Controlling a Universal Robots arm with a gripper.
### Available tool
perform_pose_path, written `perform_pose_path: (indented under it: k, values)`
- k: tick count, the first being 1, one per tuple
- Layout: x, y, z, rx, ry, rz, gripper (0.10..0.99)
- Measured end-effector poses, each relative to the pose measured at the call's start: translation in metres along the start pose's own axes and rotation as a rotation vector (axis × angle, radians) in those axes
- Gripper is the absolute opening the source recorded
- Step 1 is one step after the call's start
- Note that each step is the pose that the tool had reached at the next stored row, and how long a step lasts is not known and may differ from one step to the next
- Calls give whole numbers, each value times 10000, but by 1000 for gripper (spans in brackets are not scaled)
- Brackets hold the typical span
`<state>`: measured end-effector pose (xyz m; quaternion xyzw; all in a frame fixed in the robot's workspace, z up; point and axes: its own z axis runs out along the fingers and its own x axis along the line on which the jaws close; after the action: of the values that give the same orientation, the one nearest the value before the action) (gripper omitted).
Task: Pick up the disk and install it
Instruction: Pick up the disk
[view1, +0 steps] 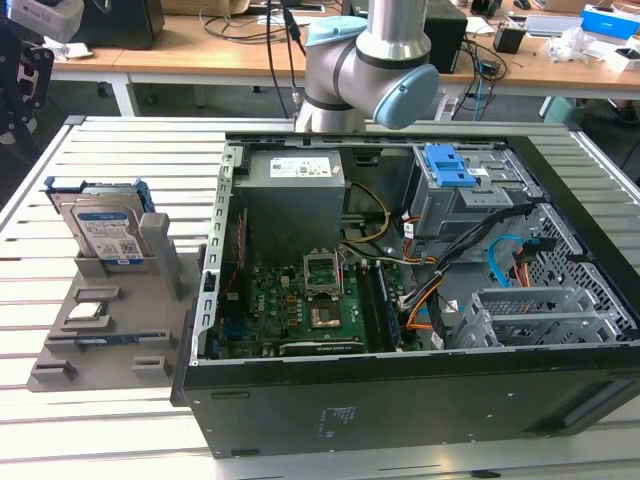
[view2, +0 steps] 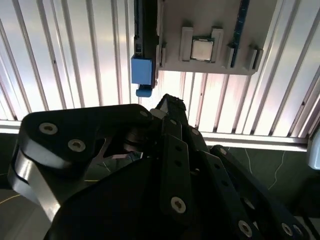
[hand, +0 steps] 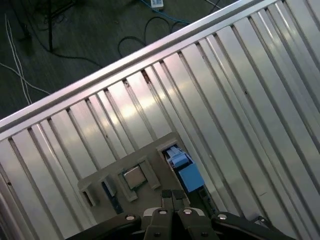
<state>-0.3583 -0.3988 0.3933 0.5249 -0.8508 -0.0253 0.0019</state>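
While the exterior view shows the disk (view1: 100, 225) standing on edge in the grey holder (view1: 120, 345) on the slatted table (view1: 100, 420), label toward camera, beside the open PC case (view1: 400, 400), both wrist views look down on it edge-on, top edge running along the slats. Gripper (hand: 172, 194) hangs above the holder, fingers pinched together, holding nothing. Arm (view1: 370, 70) rises behind the case.

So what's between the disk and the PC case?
In the exterior view, the grey holder's upright post stands between the disk and the case.
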Motion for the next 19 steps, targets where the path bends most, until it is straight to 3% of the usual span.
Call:
perform_pose_path:
  k: [12, 19]
  values:
    - [0, 0, 0, -45, 88, -1953, 106]
    - [0, 0, 0, -65, 125, -2796, 106]
